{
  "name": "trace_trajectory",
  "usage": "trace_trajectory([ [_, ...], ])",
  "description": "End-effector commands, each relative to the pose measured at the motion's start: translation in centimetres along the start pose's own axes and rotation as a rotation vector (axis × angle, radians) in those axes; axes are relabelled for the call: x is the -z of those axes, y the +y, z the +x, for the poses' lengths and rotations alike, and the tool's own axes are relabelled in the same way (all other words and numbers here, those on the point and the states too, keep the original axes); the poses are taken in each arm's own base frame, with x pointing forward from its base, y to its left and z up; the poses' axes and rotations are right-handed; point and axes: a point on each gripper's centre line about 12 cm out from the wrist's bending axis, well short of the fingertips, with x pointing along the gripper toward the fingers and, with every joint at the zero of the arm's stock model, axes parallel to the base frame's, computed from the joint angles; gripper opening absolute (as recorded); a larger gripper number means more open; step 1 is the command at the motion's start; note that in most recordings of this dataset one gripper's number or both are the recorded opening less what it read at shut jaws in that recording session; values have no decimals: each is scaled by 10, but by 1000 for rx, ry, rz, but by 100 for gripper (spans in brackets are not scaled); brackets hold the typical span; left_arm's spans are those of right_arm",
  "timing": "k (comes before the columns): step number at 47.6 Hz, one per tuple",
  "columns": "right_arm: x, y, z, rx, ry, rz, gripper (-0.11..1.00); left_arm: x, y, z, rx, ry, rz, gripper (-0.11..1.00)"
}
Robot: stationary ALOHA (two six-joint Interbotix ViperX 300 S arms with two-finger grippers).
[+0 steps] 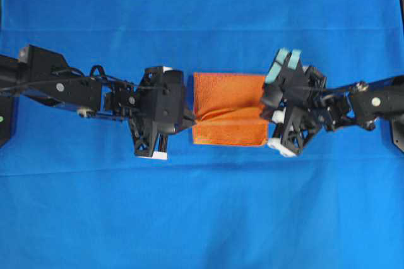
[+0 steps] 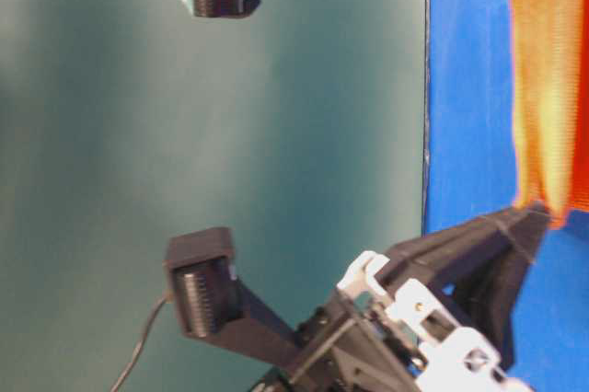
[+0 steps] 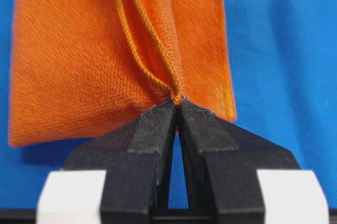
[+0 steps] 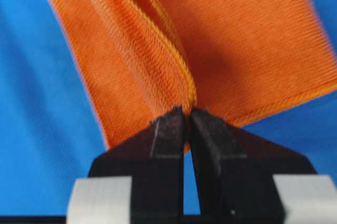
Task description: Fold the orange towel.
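The orange towel [image 1: 227, 101] hangs stretched between my two grippers over the middle of the blue cloth, with a raised ridge running across it. My left gripper [image 1: 191, 117] is shut on the towel's left edge; in the left wrist view the hem [image 3: 178, 97] is pinched between the black fingertips. At the opposite side my right gripper [image 1: 267, 113] is shut on the right edge, the fabric [image 4: 158, 50] bunching at its tips [image 4: 187, 112]. In the table-level view the towel [image 2: 545, 88] shows as an orange band.
A large blue cloth [image 1: 202, 206] covers the whole table under the towel. Both black arms reach in from the left [image 1: 57, 86] and right [image 1: 372, 101] edges. A teal wall [image 2: 212, 107] fills the table-level view.
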Motion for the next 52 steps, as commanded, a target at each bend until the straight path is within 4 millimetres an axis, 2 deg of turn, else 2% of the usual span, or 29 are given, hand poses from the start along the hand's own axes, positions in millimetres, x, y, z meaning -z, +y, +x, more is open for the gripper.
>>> trace_trajectory([
  [1, -2, 4, 2, -8, -1, 9, 3, -6, -4, 0, 5, -22, 1, 1],
  [12, 5, 7, 17, -15, 29, 5, 3, 4, -6, 15, 6, -24, 3, 1],
  [26, 3, 9, 17, -26, 21, 7, 5, 6, -6, 19, 3, -40, 3, 1],
  [28, 4, 10, 17, -28, 21, 3, 10, 5, -6, 19, 3, -42, 3, 1],
  [32, 2, 13, 16, -34, 17, 0, 34, 5, -6, 19, 3, -42, 3, 3],
  [35, 0, 18, 14, -44, 8, -11, 53, 3, -5, 17, 1, -45, 1, 11],
  [38, -4, 26, 9, -59, -7, -33, 64, 0, -5, 12, 2, -50, 2, 27],
  [43, -11, 34, -4, -79, -40, -51, 58, -10, -4, -5, 3, -57, 8, 57],
  [46, -15, 37, -15, -85, -61, -59, 57, -17, -3, -17, 3, -65, 7, 70],
  [48, -18, 38, -25, -85, -81, -68, 58, -20, -3, -24, 3, -64, 7, 71],
  [52, -22, 36, -42, -74, -110, -82, 58, -26, -2, -39, 4, -65, 8, 66],
])
